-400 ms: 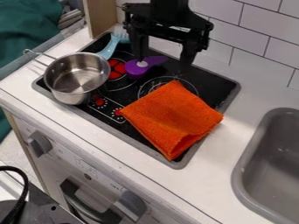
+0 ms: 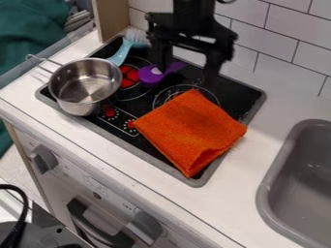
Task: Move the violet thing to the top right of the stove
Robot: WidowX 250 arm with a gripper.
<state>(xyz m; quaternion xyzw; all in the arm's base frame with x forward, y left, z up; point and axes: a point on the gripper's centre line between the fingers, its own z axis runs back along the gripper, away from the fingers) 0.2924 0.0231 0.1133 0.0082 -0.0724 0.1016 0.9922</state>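
Near the stove's (image 2: pixel 242 94) back edge, empty fingers (image 2: pixel 162 55) hang wide apart by the violet thing (image 2: pixel 150 77).

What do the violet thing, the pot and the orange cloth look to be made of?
Violet thing: probably hard plastic, fairly smooth, judging by its even, solid colour.
Pot: metal, likely stainless steel, polished; silvery with bright reflections.
Orange cloth: soft textile with a matte, textured surface and folded layers; fibre unclear.
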